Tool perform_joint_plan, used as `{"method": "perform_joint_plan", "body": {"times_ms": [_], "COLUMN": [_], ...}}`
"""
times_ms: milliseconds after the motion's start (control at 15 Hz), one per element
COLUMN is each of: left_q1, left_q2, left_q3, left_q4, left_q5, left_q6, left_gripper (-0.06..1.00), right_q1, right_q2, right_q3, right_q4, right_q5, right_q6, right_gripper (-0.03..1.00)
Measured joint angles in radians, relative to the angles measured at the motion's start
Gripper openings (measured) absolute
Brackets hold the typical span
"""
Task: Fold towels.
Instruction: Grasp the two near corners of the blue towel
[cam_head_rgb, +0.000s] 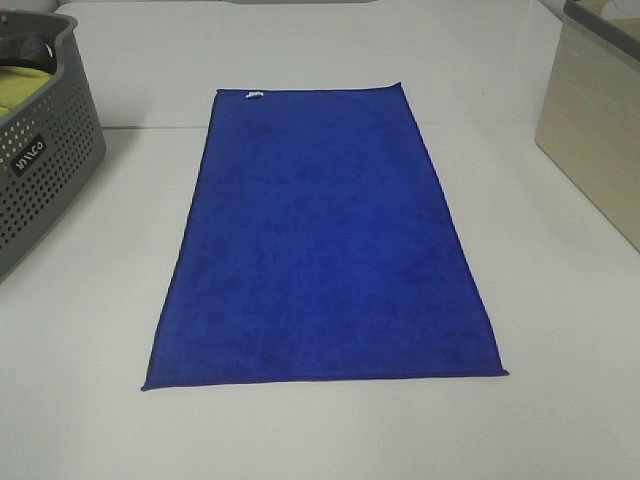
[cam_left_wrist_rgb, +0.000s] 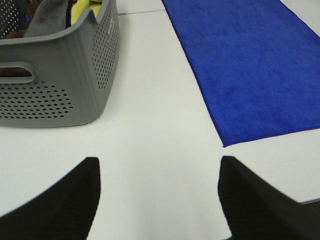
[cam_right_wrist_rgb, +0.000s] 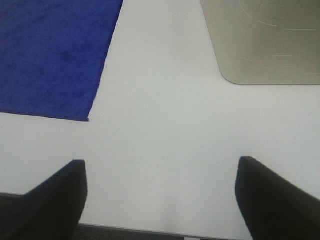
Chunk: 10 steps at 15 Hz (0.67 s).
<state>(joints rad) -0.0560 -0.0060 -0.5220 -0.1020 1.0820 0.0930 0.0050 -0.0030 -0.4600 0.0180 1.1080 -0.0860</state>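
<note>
The royal-blue towel (cam_head_rgb: 325, 240) lies flat and unfolded on the white table, long side running away from me, with a small white tag (cam_head_rgb: 252, 96) at its far short edge. The grippers do not show in the exterior high view. In the left wrist view my left gripper (cam_left_wrist_rgb: 157, 192) is open and empty above bare table, short of the towel's near left corner (cam_left_wrist_rgb: 223, 145). In the right wrist view my right gripper (cam_right_wrist_rgb: 161, 195) is open and empty above bare table near the front edge, short of the towel's near right corner (cam_right_wrist_rgb: 88, 119).
A grey perforated basket (cam_head_rgb: 45, 150) holding yellow-green and grey cloth (cam_left_wrist_rgb: 82, 10) stands at the left. A beige box (cam_head_rgb: 595, 120) stands at the right; it also shows in the right wrist view (cam_right_wrist_rgb: 265, 40).
</note>
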Motion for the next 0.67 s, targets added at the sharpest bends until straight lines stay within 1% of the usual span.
{"method": "perform_joint_plan", "body": {"times_ms": [667], "left_q1": [0.0], "left_q2": [0.0], "left_q3": [0.0], "left_q4": [0.0], "left_q5": [0.0], "left_q6": [0.0], "left_gripper": [0.64], "right_q1": [0.0], "right_q2": [0.0], "right_q3": [0.0], "right_q4": [0.0], "right_q5": [0.0], "right_q6": [0.0], "right_gripper": [0.79]}}
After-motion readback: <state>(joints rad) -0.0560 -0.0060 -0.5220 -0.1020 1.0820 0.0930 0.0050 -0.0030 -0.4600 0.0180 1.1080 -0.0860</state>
